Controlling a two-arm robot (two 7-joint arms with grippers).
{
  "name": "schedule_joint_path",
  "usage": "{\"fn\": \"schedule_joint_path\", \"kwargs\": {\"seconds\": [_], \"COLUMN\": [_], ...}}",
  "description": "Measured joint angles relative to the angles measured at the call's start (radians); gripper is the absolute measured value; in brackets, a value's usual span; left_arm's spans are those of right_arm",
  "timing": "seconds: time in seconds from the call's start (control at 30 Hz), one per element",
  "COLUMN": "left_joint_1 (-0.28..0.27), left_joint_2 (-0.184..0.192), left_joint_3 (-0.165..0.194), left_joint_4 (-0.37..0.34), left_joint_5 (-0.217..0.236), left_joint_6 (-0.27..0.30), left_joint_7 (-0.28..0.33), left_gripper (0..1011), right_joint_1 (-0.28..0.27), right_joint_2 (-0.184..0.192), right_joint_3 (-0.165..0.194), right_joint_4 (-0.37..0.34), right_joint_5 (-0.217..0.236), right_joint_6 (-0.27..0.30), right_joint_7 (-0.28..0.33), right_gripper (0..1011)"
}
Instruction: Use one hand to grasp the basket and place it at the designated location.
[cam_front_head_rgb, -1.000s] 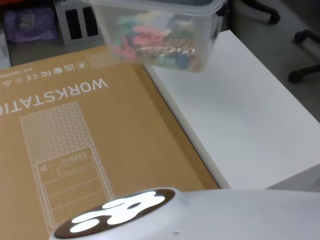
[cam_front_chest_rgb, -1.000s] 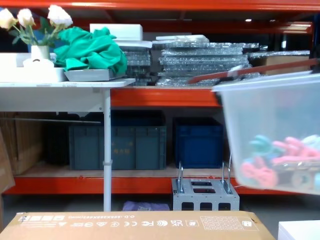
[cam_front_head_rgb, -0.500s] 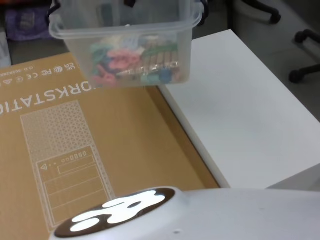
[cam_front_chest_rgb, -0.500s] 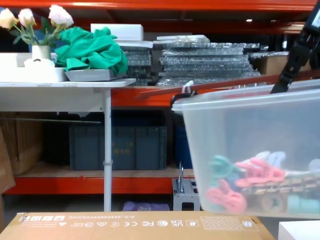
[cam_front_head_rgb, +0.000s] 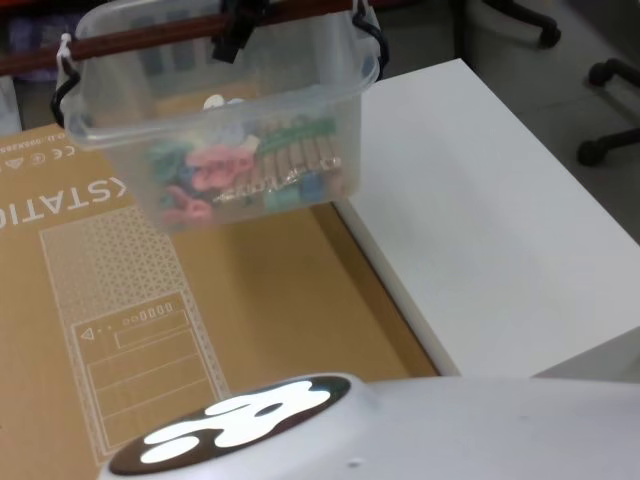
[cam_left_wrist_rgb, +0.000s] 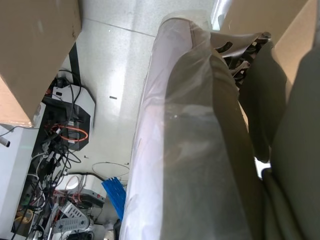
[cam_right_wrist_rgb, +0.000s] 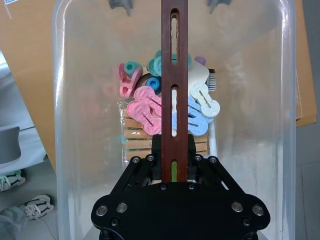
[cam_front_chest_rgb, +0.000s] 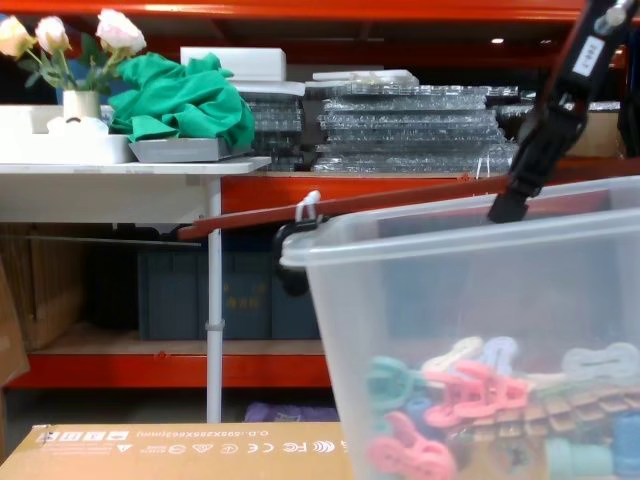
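Progress is looking like roughly the midpoint: the grasp and lift are done, while the set-down and release are waiting.

Head view: the basket is hanging in the air over the cardboard box, just beside the white counter and resting on neither. The right claw is gripping the red-brown handle from above. No mark is showing which spot is the designated one.

Right wrist view: the claw is pinching the slotted handle near its middle, fingers pressing on both faces. This view is also giving the plainest look at the coloured clips lying in the bottom.

Chest view: the basket is hanging close and tilting slightly, its black hinge end nearest the middle of the view. Here the base is running out of the bottom of the picture, in front of the box.

Left wrist view: the camera is looking at floor and cables, suggesting the left arm is parking low.
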Motion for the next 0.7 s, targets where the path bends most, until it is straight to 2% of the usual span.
{"fn": "schedule_joint_path", "kwargs": {"seconds": [0.23,0.7], "left_joint_1": [0.000,0.000], "left_joint_2": [0.000,0.000], "left_joint_3": [0.000,0.000], "left_joint_4": [0.000,0.000], "left_joint_5": [0.000,0.000], "left_joint_6": [0.000,0.000], "left_joint_7": [0.000,0.000], "left_gripper": [0,0], "right_joint_1": [-0.001,-0.034], "right_joint_2": [-0.020,-0.082], "right_joint_3": [-0.020,-0.090], "right_joint_4": [-0.023,-0.044], "right_joint_5": [0.021,0.041], "right_joint_6": [-0.013,-0.021], "right_joint_7": [0.005,0.007], "right_gripper": [238,239]}}
